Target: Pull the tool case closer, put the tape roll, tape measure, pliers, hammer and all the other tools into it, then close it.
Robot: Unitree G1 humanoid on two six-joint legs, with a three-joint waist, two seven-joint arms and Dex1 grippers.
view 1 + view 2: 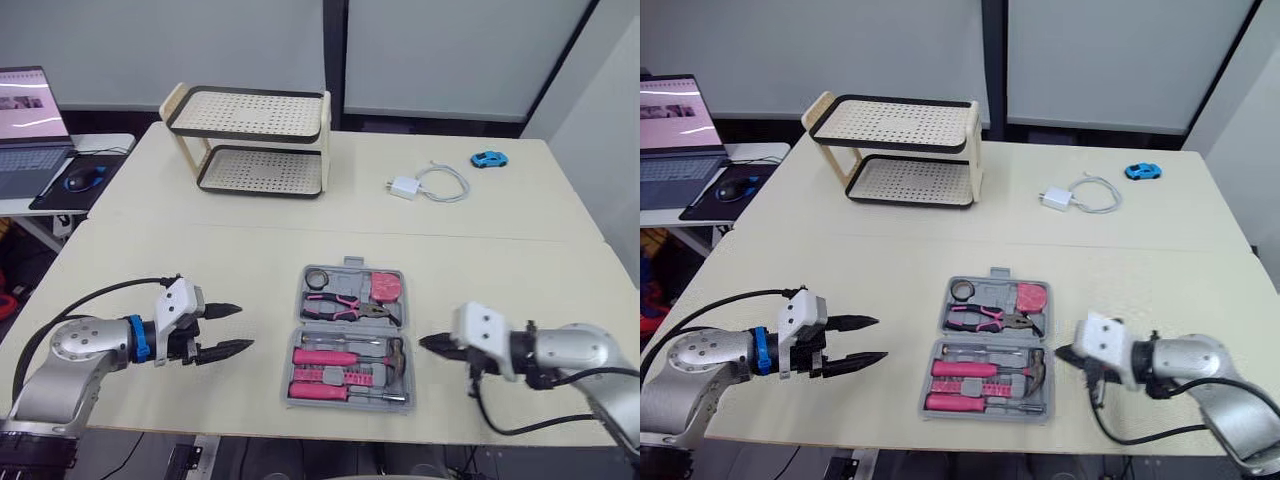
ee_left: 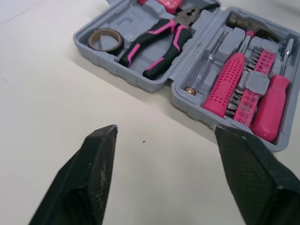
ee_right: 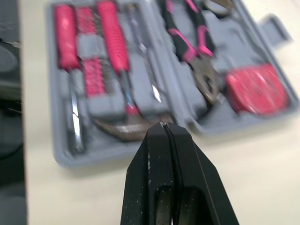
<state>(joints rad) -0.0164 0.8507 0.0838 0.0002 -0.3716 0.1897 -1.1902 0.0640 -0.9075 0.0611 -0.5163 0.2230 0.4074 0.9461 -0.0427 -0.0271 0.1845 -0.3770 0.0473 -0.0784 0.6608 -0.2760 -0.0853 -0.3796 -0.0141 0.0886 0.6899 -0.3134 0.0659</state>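
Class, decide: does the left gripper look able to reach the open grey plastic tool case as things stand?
Probably yes: the left gripper, fingers open, points at the grey plastic tool case with only bare beige table between them.

Right wrist view: tool case [image 3: 101, 110] blurred, edges cropped. Hammer [image 3: 112, 126] head partly hidden behind right pincer [image 3: 165, 129] tips. Tape roll [image 3: 218, 3] beyond the pincer mostly cut off. Left wrist view: tape measure [image 2: 161, 3] far past left pincer [image 2: 166, 131], nearly all cropped.
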